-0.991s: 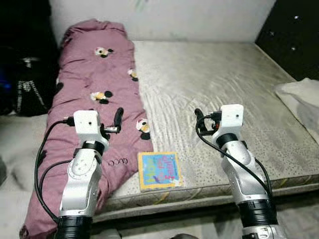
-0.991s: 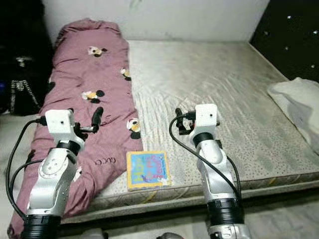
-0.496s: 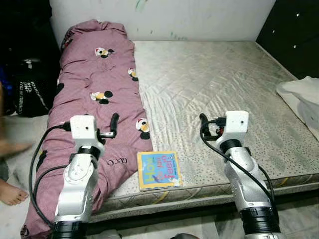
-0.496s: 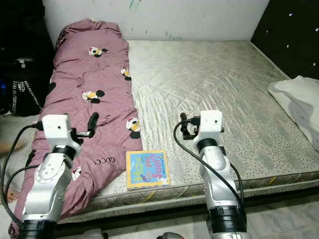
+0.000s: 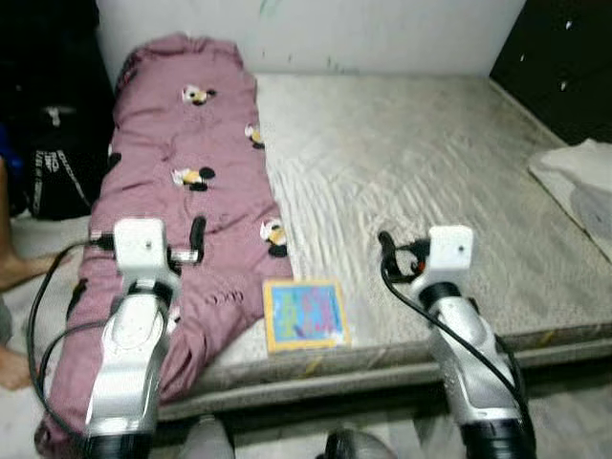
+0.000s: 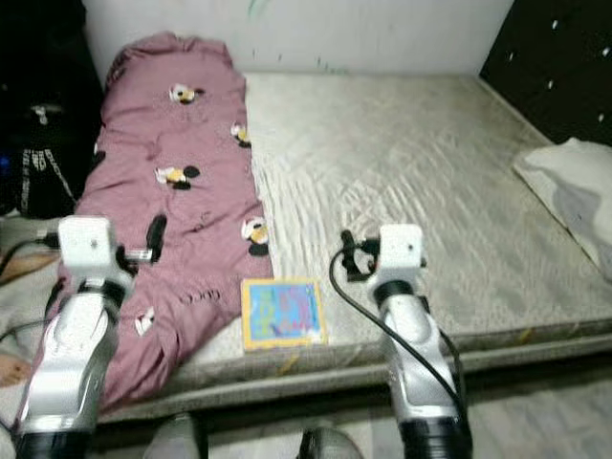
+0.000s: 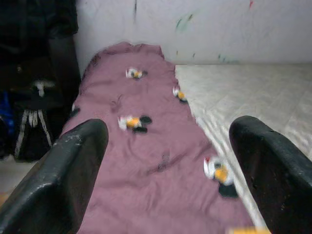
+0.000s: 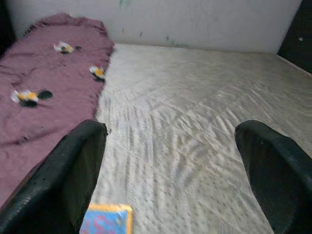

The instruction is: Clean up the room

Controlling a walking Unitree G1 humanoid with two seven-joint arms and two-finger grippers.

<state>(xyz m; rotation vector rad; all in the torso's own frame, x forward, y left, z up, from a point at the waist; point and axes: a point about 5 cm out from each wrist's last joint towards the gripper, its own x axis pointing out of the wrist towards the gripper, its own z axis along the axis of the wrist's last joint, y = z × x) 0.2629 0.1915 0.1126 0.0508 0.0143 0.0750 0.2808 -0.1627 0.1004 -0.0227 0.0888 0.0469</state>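
A mauve blanket (image 5: 182,163) with cartoon mouse prints lies along the left side of the grey mattress (image 5: 411,153). A colourful children's book (image 5: 304,314) rests flat near the mattress's front edge, just right of the blanket. My left gripper (image 5: 196,234) hovers over the blanket's lower part, open and holding nothing; the left wrist view looks along the blanket (image 7: 141,146) between its spread fingers. My right gripper (image 5: 384,244) hangs open over bare mattress, right of the book. The book's corner (image 8: 105,220) appears low in the right wrist view.
A white pillow (image 5: 579,167) lies on the bed's right edge. A dark studded panel (image 5: 564,57) stands at the back right. A black bag (image 5: 53,163) sits left of the bed, with a person's bare leg (image 5: 11,268) near it. A white wall bounds the bed's far end.
The whole picture has shifted and blurred, so the camera moved. Both grippers stay open and empty; the left arm now sits slightly further left over the blanket.
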